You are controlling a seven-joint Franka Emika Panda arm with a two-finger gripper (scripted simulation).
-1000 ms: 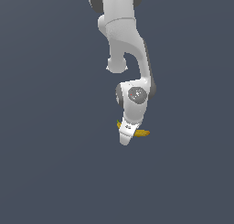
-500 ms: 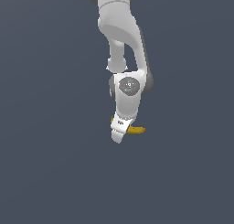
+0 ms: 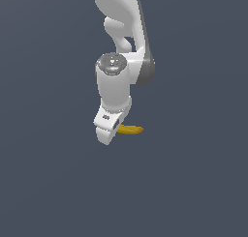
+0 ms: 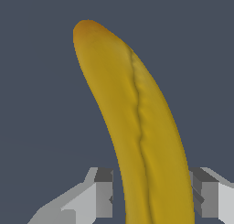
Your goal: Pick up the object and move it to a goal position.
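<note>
The object is a curved yellow banana [image 3: 131,130] with a brownish end. In the exterior view it sticks out from behind my gripper [image 3: 111,133] toward that view's right, and its other end is hidden by the hand. In the wrist view the banana [image 4: 146,127] fills the gap between my two fingers [image 4: 104,193], which press against its sides. The gripper is shut on it. Only the flat dark surface shows around the banana, and I cannot tell whether it touches that surface.
A plain dark grey-blue surface [image 3: 48,183] fills both views. The white arm [image 3: 121,47] comes down from the top of the exterior view.
The gripper has moved toward the exterior view's left and slightly up, carrying the banana. The arm now looks larger in that view.
</note>
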